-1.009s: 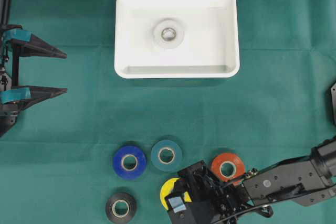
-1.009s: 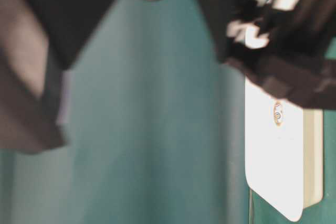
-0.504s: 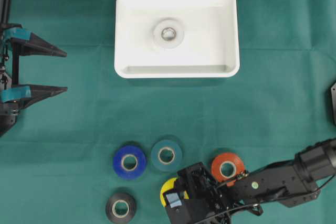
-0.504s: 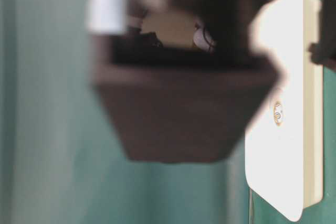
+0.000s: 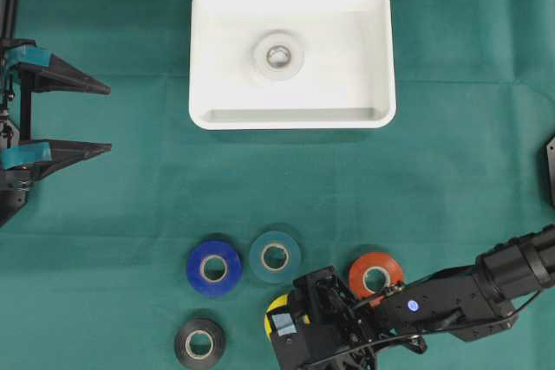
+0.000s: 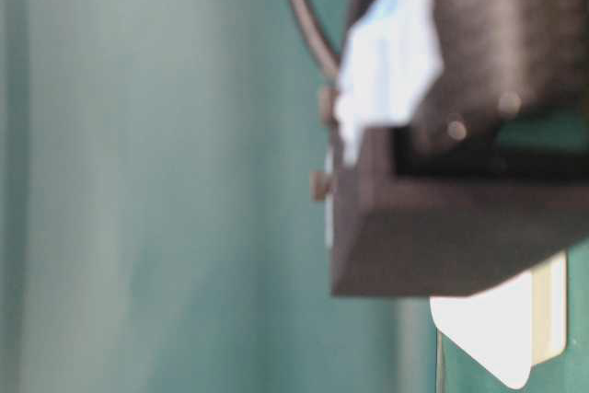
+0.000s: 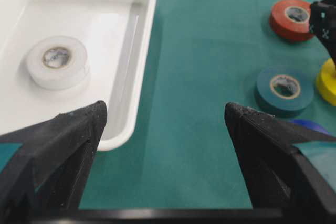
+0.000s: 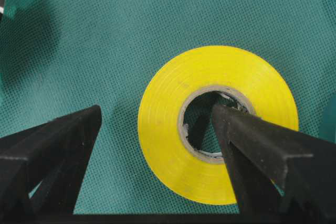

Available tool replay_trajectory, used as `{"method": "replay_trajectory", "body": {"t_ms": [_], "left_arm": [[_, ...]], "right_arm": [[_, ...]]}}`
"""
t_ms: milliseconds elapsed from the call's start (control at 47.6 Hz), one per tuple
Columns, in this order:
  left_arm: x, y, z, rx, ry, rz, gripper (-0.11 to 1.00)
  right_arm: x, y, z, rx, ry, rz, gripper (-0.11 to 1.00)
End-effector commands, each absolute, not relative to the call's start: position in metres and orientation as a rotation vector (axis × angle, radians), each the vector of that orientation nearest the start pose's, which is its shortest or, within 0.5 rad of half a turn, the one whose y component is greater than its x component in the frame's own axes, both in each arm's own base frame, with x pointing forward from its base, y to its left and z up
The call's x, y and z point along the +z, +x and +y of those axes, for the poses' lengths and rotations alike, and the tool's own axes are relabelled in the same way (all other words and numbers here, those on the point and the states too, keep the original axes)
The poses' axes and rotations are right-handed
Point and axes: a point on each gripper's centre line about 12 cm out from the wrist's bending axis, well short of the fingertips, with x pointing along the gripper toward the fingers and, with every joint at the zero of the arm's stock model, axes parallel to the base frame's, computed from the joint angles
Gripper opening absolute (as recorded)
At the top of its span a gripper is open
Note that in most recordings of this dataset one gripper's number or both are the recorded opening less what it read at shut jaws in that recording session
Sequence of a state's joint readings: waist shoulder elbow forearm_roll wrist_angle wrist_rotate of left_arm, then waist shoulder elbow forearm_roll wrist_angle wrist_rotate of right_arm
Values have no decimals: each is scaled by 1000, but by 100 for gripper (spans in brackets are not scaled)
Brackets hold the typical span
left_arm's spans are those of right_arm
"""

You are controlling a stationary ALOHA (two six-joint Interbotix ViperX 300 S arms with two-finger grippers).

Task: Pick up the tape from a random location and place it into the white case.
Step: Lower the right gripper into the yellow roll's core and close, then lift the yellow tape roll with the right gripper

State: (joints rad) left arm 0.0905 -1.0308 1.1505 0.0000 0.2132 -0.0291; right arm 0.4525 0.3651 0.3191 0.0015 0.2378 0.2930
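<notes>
My right hand is spread wide and gripping nothing. In its wrist view one finger reaches down through the cardboard core of the yellow tape, and the other finger stands outside the roll at about nine o'clock, so the roll's left wall lies between them. Whether either finger touches the roll I cannot tell. From overhead the hand's body covers most of that roll, leaving only a yellow sliver showing at the six o'clock edge of the table.

Around it lie other rolls: the orange tape just beside at two o'clock, the teal tape at twelve, the blue tape at ten and the black tape at eight. The white case sits well apart, near the table's twelve o'clock side, with a white tape already inside it.

My left hand rests released at the nine o'clock edge, well clear of everything.

I judge this to be the grasp step: the hand is placed over the roll and not yet clenched. Next I would pinch the wall of the yellow tape, lift it straight up so the orange roll is not dragged, then carry it toward twelve o'clock and let go over a bare part of the case.
</notes>
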Motion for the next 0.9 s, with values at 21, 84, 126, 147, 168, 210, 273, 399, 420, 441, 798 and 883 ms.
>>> {"method": "replay_trajectory", "body": {"t_ms": [21,84,126,147,168,210,273,399,420,441,798,883], "left_arm": [[260,184,17,96,-44,330,96],[259,184,17,96,-43,333,97],[259,184,17,96,-44,333,96],[258,184,17,96,-44,333,96],[259,184,17,96,-44,331,96],[258,184,17,97,-45,333,96],[258,184,17,96,-43,334,96],[258,184,17,96,-44,333,96],[258,184,17,96,-44,334,97],[258,184,17,96,-44,333,96],[258,184,17,96,-44,334,96],[258,184,17,97,-43,333,96]], "right_arm": [[112,423,203,282,73,931,89],[112,423,203,282,73,929,87],[112,423,202,280,72,930,84],[112,424,202,281,71,929,82],[112,424,202,281,69,930,78],[111,423,201,279,65,933,70],[111,424,200,277,67,932,52],[111,425,197,272,68,935,31],[111,425,197,272,68,935,31],[111,425,198,272,69,933,31],[112,425,198,273,68,931,31],[113,426,198,274,68,930,31]]}}
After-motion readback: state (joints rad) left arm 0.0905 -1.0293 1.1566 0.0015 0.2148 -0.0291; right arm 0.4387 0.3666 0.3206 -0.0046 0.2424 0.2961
